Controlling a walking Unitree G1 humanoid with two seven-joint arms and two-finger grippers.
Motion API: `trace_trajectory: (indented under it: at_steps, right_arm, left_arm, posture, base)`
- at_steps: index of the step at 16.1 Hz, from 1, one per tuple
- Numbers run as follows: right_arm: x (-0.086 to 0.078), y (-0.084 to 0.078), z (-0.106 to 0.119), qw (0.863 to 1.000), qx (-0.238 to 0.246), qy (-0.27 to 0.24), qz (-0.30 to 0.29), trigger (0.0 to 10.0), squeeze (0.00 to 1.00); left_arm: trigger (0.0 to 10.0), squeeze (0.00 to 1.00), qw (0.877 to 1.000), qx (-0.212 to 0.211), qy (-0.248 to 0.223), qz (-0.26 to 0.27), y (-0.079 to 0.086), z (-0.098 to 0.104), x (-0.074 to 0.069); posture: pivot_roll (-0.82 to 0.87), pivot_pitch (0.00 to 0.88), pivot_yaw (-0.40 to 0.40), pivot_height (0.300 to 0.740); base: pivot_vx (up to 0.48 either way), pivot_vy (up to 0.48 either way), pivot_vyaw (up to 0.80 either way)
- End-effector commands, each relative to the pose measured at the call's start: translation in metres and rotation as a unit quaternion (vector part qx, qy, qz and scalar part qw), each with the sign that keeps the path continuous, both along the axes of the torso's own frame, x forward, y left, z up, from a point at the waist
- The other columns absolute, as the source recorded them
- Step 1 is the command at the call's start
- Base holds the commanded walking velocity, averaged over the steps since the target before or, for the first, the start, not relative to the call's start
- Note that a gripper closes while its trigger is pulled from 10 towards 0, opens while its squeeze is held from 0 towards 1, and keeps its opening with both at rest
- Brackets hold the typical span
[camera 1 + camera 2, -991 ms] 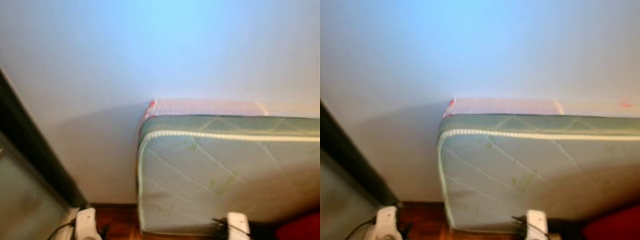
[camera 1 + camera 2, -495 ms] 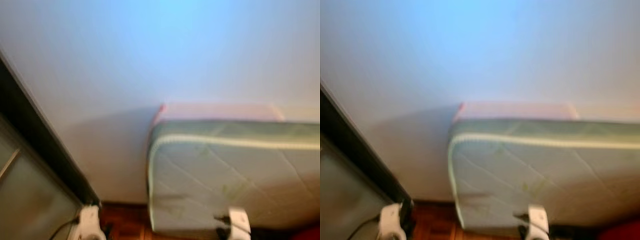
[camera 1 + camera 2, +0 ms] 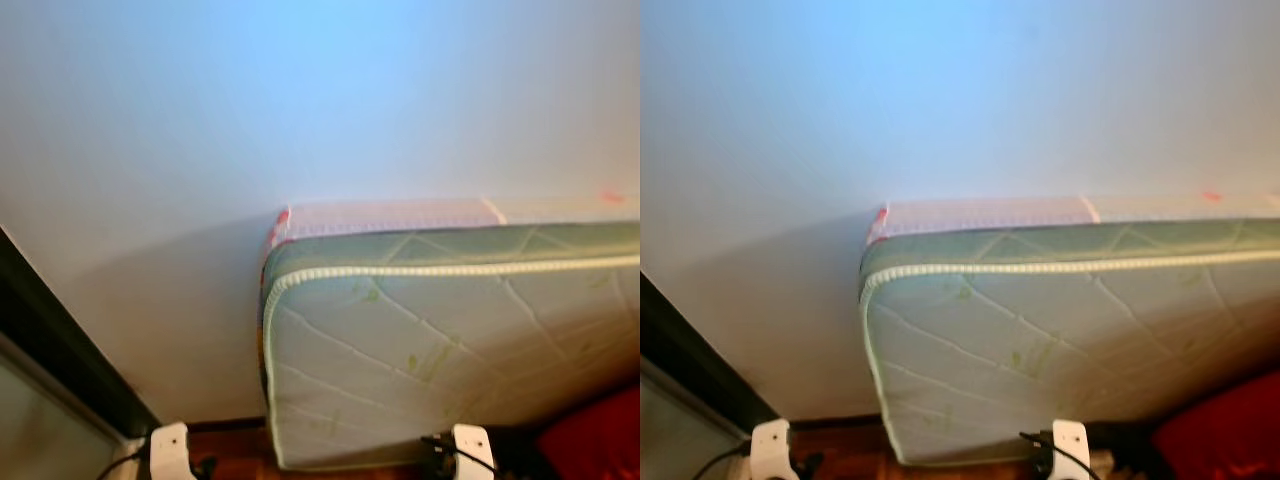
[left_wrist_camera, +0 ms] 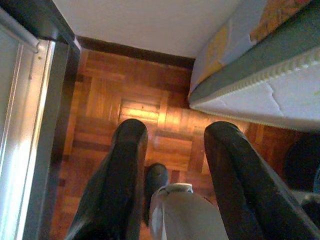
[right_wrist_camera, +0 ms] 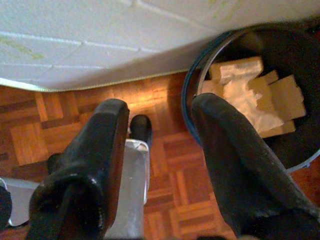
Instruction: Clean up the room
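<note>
Above the parquet floor (image 4: 125, 100), both tools (image 4: 172, 145) (image 5: 157, 125) hang spread apart, holding nothing.

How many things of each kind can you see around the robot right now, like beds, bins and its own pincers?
Pale green quilted mattress leaning on the white wall: 1
Round dark bin with cardboard and paper scraps inside: 1
Red soft object at the mattress's lower corner: 1
Black two-fingered pincers, left pincer and right pincer, both open over the parquet floor: 2
Total: 5
</note>
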State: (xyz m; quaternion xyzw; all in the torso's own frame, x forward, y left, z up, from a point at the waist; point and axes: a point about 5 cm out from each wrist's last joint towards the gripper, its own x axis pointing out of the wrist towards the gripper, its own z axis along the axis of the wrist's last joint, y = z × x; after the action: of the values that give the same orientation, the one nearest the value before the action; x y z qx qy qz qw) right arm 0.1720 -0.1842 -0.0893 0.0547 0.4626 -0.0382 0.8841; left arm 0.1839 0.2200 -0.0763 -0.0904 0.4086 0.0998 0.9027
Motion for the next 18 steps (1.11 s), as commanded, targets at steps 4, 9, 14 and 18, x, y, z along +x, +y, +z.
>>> trace_trajectory:
  at_steps: [4, 9, 14, 18]
  right_arm:
    - [0.006, -0.026, 0.006, 0.999, -0.014, 0.012, -0.035, 10.0, 0.00]
    - [0.004, -0.026, 0.005, 0.999, -0.016, 0.013, -0.033, 10.0, 0.00]
    - [0.004, -0.026, 0.005, 0.999, -0.014, 0.009, -0.035, 10.0, 0.00]
    - [0.004, -0.027, 0.005, 0.999, -0.014, 0.013, -0.035, 10.0, 0.00]
  left_arm:
    - [10.0, 0.00, 0.998, 0.041, 0.023, -0.034, 0.007, -0.003, -0.008]
    - [10.0, 0.00, 0.998, 0.046, 0.027, -0.035, 0.008, -0.003, -0.010]
    - [10.0, 0.00, 0.998, 0.044, 0.027, -0.038, 0.006, -0.003, -0.009]
    - [10.0, 0.00, 0.998, 0.043, 0.042, -0.032, 0.010, -0.007, -0.018]
  posture:
    - [0.03, 0.000, 0.004, 0.740]
    - [0.03, 0.000, 0.007, 0.740]
    - [0.03, 0.000, 0.004, 0.740]
    - [0.03, 0.000, 0.000, 0.740]
  base:
    - [0.000, -0.202, 0.00]
    - [0.000, 0.000, 0.00]
    - [0.000, 0.000, 0.00]
    - [0.000, 0.000, 0.00]
